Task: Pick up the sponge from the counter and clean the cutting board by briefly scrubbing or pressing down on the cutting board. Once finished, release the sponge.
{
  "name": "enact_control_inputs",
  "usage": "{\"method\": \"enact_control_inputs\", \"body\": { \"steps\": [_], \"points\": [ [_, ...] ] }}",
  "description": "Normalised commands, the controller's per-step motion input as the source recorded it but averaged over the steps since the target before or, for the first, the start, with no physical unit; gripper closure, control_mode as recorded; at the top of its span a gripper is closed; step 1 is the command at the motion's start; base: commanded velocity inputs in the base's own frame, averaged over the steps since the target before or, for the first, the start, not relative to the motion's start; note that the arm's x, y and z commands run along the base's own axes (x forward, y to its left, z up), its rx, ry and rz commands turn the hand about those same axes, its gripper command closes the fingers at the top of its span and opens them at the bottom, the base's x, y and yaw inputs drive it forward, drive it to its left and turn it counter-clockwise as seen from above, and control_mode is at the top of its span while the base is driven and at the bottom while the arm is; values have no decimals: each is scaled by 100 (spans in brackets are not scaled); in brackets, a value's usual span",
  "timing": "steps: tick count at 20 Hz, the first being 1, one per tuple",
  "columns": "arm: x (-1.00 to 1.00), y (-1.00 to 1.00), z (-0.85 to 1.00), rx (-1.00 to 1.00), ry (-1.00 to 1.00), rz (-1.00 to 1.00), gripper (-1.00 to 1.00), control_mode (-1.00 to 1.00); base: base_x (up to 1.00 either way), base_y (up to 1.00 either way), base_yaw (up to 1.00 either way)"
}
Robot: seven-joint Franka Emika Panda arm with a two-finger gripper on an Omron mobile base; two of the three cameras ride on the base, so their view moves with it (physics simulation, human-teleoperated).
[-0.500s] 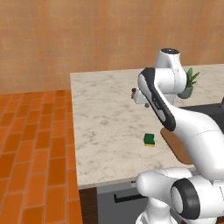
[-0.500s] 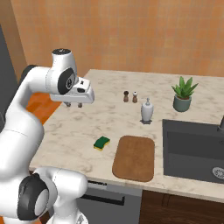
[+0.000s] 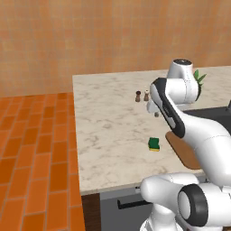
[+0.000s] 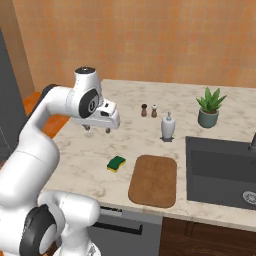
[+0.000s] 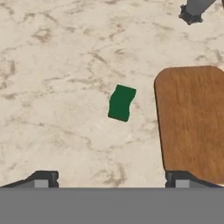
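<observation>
- Above the counter (image 4: 90, 165), well clear of it, the tool (image 4: 97, 129) hangs with its fingers spread wide, holding and touching nothing.
- Flat on the veined marble lies the sponge (image 5: 121, 103), a small green-topped, yellow-based block, apart from the cutting board (image 5: 192, 120).
- That board is thin brown wood, grained, round-cornered.

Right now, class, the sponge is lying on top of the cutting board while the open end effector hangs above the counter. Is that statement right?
Not quite. The sponge lies on the counter beside the cutting board, apart from it, not on top of it; the right base view and the hand view both show marble between them. The rest holds: the end effector hangs open above the counter.
</observation>
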Motion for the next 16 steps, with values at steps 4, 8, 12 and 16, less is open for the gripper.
{"method": "enact_control_inputs", "body": {
  "steps": [4, 8, 12, 16],
  "points": [
    [4, -28, -68, 3, 0, -10, -100, -100, 0, 0, 0],
    [26, -20, -63, 6, 0, -9, -100, -100, 0, 0, 0],
    [28, -4, -57, 1, 0, -8, -100, -100, 0, 0, 0],
    [30, 0, -57, 0, 0, -8, -100, -100, 0, 0, 0]
  ]
}}
